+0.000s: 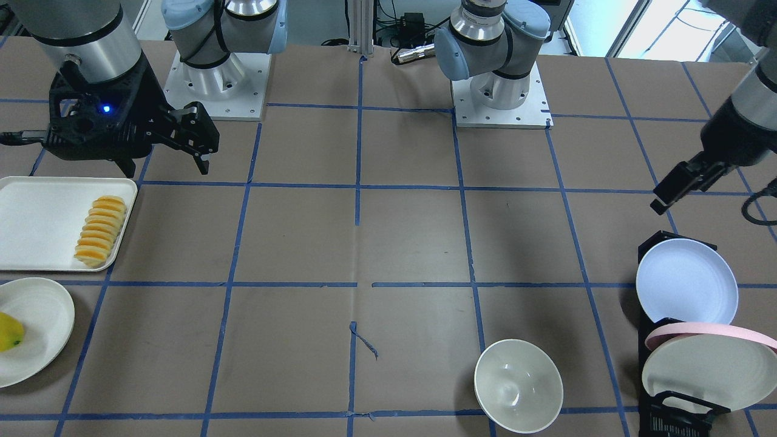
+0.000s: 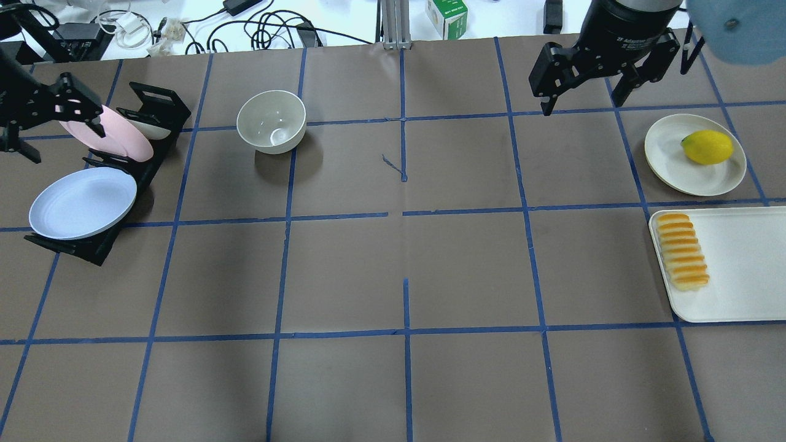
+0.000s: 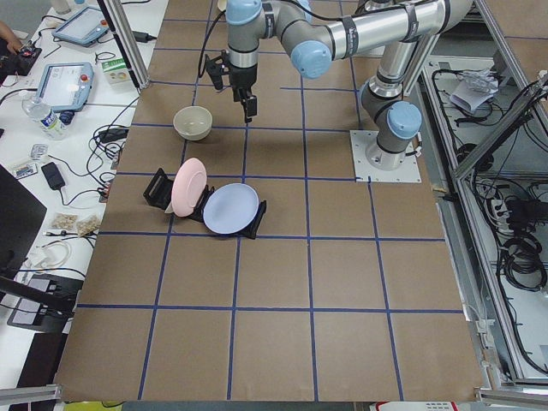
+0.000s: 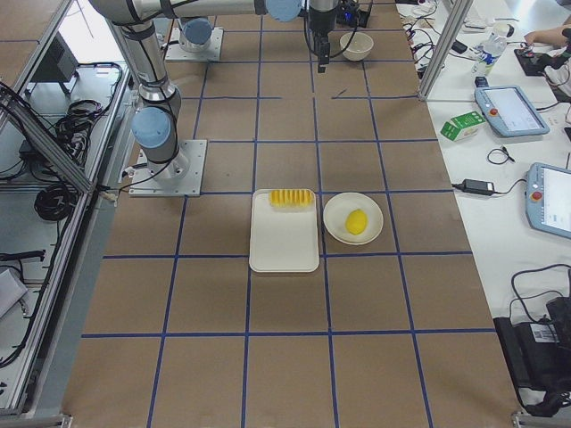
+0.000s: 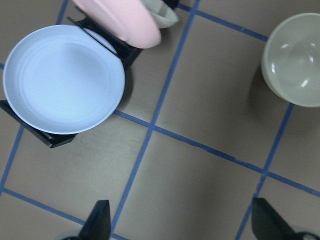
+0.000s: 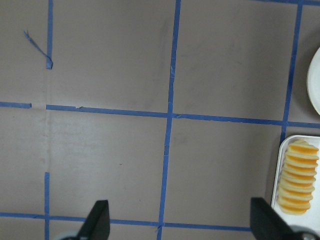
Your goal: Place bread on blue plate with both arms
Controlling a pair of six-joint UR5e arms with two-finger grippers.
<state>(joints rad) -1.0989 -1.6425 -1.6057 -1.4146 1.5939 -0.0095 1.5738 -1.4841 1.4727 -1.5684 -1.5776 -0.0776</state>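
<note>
The bread (image 2: 681,250), a short row of pale slices with orange tops, lies along the inner edge of a white tray (image 2: 737,276); it also shows in the front view (image 1: 100,230) and the right wrist view (image 6: 297,176). The blue plate (image 2: 83,202) leans in the front slot of a black rack (image 2: 67,245) and shows in the left wrist view (image 5: 62,79). My left gripper (image 2: 64,144) hovers open and empty above the rack. My right gripper (image 2: 580,105) hovers open and empty, well beyond the bread and toward the table's middle.
A pink plate (image 2: 113,138) and a cream plate stand behind the blue plate in the rack. A white bowl (image 2: 271,121) sits to the right of the rack. A lemon (image 2: 707,147) lies on a cream plate (image 2: 669,153) beyond the tray.
</note>
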